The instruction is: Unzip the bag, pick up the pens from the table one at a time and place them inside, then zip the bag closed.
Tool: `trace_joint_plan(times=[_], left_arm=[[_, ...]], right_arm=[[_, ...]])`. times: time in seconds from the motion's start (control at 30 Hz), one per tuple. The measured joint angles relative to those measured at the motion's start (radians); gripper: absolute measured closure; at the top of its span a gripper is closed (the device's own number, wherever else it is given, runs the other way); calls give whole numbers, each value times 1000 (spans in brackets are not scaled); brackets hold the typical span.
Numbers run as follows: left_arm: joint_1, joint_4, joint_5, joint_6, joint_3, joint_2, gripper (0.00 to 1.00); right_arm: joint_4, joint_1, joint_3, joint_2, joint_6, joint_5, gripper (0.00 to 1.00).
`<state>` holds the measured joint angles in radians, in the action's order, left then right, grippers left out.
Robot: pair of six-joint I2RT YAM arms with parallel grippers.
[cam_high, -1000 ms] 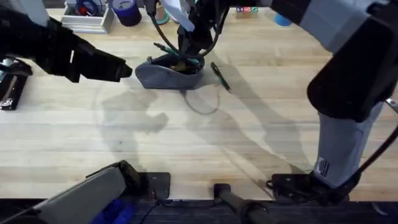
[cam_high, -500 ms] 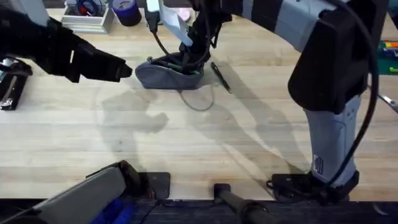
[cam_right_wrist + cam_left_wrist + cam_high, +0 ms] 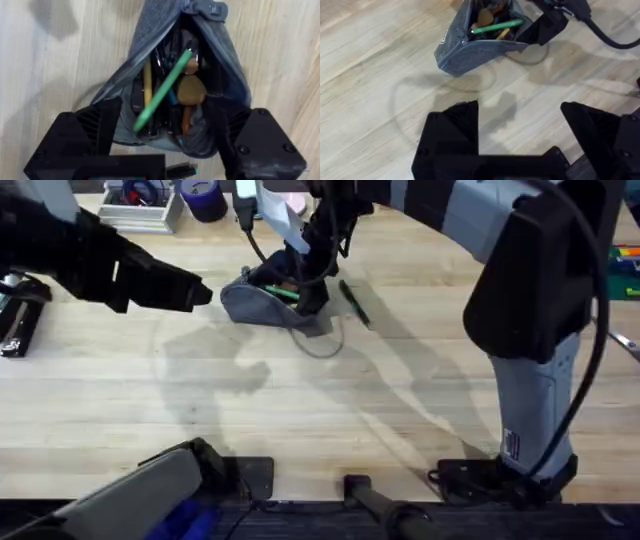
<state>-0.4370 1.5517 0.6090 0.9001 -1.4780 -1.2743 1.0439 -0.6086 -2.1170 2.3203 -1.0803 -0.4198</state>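
right gripper [image 3: 165,145] fingers apart, green pen [image 3: 162,90] between them inside open bag [image 3: 225,65]. overhead: black pen [image 3: 353,302] beside bag. left gripper [image 3: 520,130] fingers apart, empty.

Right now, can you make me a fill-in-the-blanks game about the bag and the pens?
1. The green pen lies in the bag, whose zipper is ____.
2. The black pen lies on the ____ beside the bag.
3. The right gripper hangs over the ____.
4. The left gripper is ____ and holds nothing.

Missing words: open; table; bag; open
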Motion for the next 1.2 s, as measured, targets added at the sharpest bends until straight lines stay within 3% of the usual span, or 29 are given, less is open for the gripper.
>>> trace_joint_plan(times=[0.53,0.87,1.2], left_arm=[[0,0,0,0,0,0,6],[0,0,0,0,0,0,6],[0,0,0,0,0,0,6]], right_arm=[[-3,0,0,0,82,-1,6],[9,0,-77,-9,306,10,5],[89,-2,-160,-99,505,159,5]])
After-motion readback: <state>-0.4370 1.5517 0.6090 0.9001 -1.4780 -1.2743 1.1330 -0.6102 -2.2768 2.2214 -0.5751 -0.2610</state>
